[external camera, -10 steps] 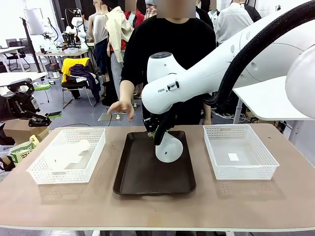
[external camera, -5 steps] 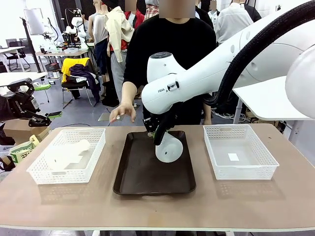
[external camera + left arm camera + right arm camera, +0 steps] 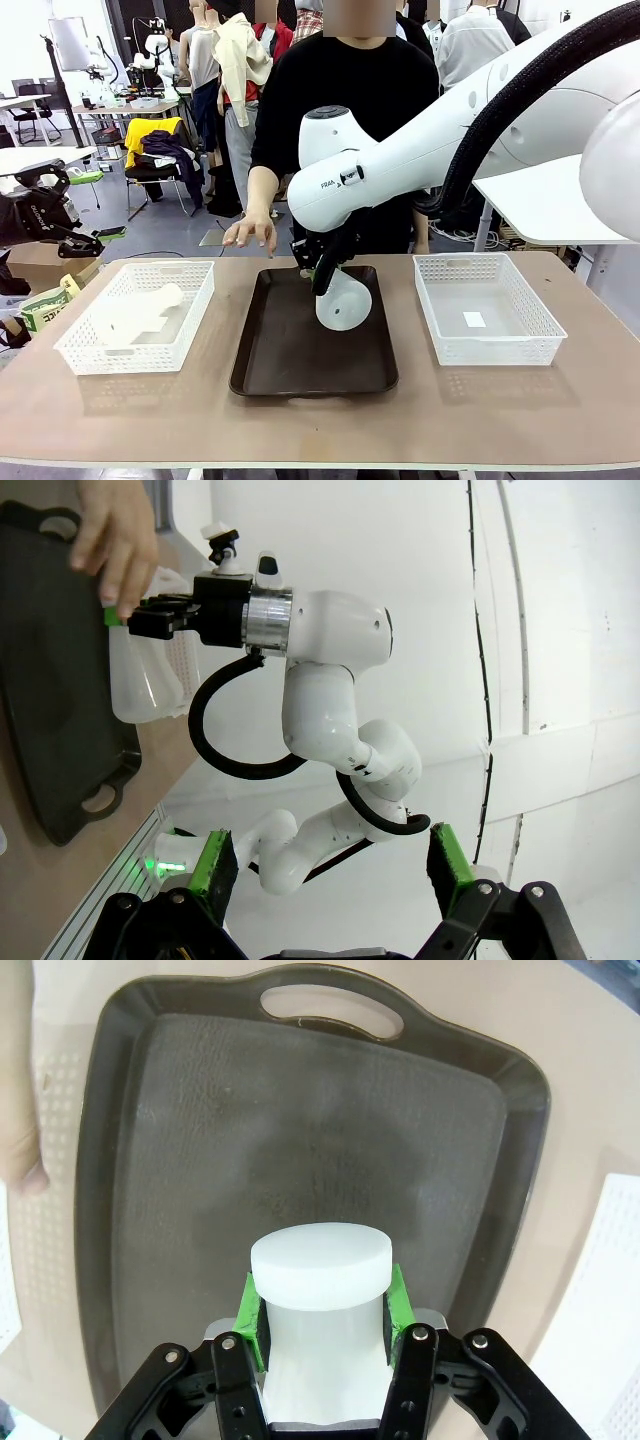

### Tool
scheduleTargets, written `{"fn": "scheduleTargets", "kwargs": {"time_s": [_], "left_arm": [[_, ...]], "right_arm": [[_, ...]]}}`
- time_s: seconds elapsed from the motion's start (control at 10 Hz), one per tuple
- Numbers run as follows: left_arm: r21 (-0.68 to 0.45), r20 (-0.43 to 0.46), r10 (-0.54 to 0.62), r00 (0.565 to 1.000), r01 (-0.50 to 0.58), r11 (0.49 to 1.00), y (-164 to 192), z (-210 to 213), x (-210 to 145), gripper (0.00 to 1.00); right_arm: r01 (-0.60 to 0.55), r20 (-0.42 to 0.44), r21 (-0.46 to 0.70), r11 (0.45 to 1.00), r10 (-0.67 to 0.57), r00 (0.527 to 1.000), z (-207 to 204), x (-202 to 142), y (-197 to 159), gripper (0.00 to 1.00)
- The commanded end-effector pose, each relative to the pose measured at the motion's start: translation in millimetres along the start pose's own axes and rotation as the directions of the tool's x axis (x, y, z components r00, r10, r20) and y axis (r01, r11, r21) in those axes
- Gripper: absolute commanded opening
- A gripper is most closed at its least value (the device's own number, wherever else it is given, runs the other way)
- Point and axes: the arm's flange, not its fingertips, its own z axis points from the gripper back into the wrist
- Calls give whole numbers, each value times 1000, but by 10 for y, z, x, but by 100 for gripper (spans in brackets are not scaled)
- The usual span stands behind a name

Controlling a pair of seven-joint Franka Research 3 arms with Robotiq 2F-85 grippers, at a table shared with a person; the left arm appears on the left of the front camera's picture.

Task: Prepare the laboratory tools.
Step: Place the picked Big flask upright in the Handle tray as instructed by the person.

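A milky-white flask hangs tilted over the far part of the dark brown tray. My right gripper is shut on its neck. In the right wrist view the green pads clamp the flask above the tray. A second flask lies on its side in the left white basket. My left gripper hovers open off the table's left end, its fingers spread wide with nothing between them. From there I see the held flask.
A person stands at the far side with a hand hovering near the tray's far left corner. A white basket with a small label inside sits right of the tray. The near strip of the table is bare.
The person's hand has shifted slightly above the table's far edge. Both arms and the held flask have stayed still.
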Motion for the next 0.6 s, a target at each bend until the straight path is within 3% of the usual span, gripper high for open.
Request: {"fn": "scheduleTargets", "kwargs": {"time_s": [0.0,0.5], "left_arm": [[-12,-4,-7,1000,7,1000,-18,14,-15,100],[-12,-4,-7,1000,7,1000,-18,14,-15,100]], "right_arm": [[1,1,8,1000,-1,1000,17,5,-4,0],[1,1,8,1000,-1,1000,17,5,-4,0]]}}
